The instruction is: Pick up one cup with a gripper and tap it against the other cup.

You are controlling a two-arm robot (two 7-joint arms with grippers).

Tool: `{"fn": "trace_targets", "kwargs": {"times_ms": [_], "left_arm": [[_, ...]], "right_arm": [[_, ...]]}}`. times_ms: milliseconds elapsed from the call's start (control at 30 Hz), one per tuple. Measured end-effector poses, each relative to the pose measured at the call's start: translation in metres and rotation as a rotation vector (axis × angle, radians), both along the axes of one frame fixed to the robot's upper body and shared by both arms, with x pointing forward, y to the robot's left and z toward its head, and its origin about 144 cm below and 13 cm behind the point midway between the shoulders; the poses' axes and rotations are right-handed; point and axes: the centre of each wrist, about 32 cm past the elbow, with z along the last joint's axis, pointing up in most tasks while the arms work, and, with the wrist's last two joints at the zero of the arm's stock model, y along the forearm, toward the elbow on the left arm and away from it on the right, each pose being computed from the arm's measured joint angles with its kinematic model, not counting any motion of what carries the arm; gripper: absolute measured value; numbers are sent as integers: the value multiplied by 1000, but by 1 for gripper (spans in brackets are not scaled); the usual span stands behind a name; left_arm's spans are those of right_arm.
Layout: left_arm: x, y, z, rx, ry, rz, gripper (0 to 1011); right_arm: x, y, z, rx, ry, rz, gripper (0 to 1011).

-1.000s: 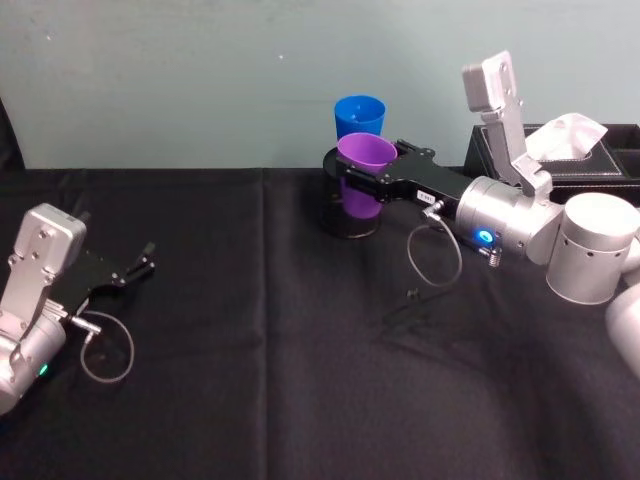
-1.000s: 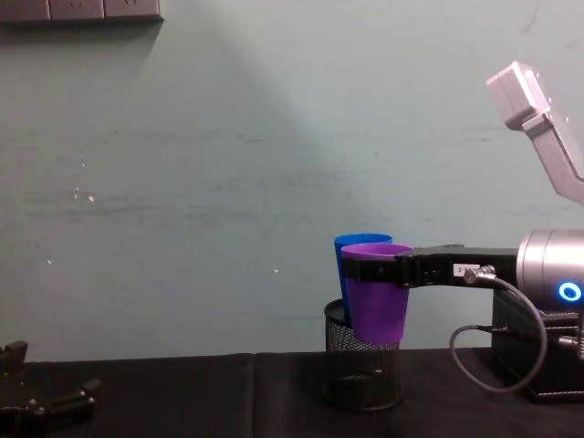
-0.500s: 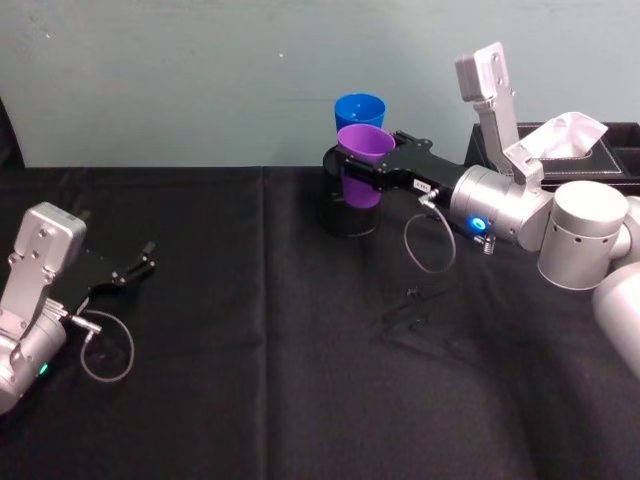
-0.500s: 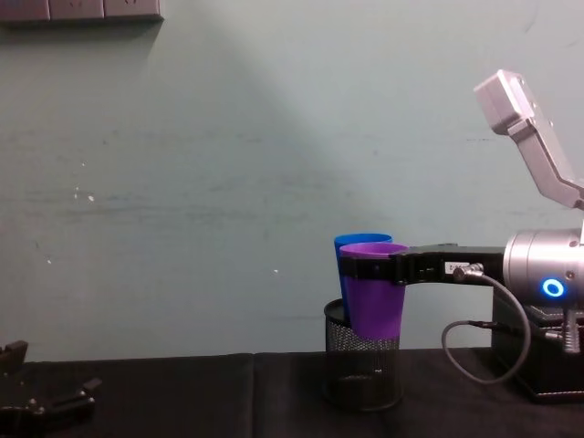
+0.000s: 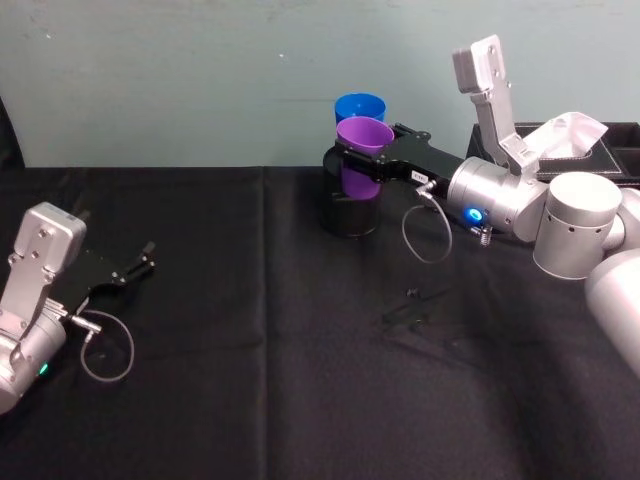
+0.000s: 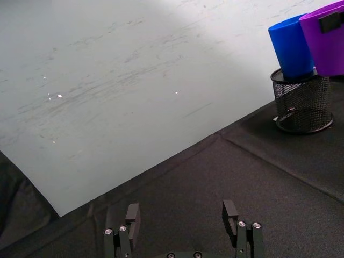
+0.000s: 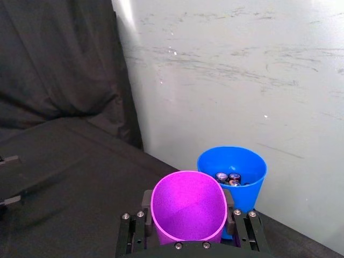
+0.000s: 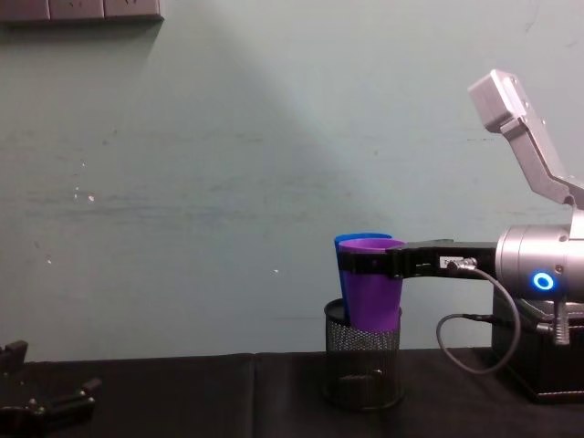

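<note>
The left gripper [image 6: 181, 212] hangs low over the black cloth [image 6: 215, 172], its 2 fingers [image 6: 133, 214] spread wide with nothing between them. Well apart from it, by the pale wall [image 6: 134, 75], the blue cup [image 6: 293, 45] stands tilted in a black mesh holder [image 6: 301, 105]. The purple cup [image 6: 325, 40] overlaps its side above the holder's rim, with the right gripper's black finger [image 6: 329, 21] on its wall.

Mid-back on the surface [image 5: 300, 380], a mesh holder [image 5: 345, 215] has the standing cup [image 5: 359, 108] in it. The held cup [image 5: 362, 150], in the right pincer [image 5: 364, 162], hangs just before it. A tissue box [image 5: 622, 158] sits to their right.
</note>
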Motion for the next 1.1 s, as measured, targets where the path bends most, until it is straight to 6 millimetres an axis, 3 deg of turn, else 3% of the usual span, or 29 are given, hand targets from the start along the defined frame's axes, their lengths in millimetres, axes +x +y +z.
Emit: {"fn": "trace_targets", "kwargs": {"times_ms": [500, 1100], "left_arm": [[0, 0, 0, 0, 0, 0, 1000], [0, 0, 0, 0, 0, 0, 1000]], "right_arm": [[13, 0, 3, 7, -4, -12, 731], [14, 1, 3, 21, -3, -12, 732]]}}
